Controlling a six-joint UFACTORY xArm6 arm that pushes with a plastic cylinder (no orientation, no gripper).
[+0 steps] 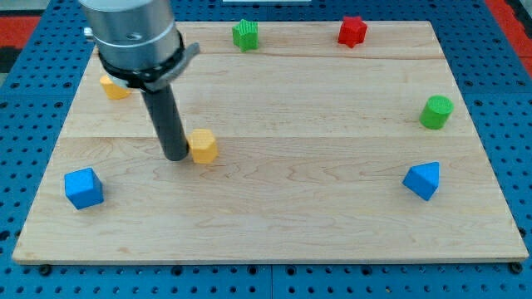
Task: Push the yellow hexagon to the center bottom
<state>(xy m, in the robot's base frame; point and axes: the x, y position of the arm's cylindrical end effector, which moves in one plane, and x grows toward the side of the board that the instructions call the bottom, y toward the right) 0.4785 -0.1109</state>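
The yellow hexagon [203, 146] lies on the wooden board [274, 208], left of the board's middle. My tip [176, 155] rests on the board right against the hexagon's left side. The dark rod rises from there to the arm's grey body at the view's top left. The arm partly hides a second yellow block [114, 87] near the board's upper left edge; its shape is unclear.
A blue cube [84, 188] sits at the lower left. A blue block [422, 179] sits at the right. A green cylinder [435, 112] is above it. A green block [245, 35] and a red star-like block [352, 31] sit along the top edge.
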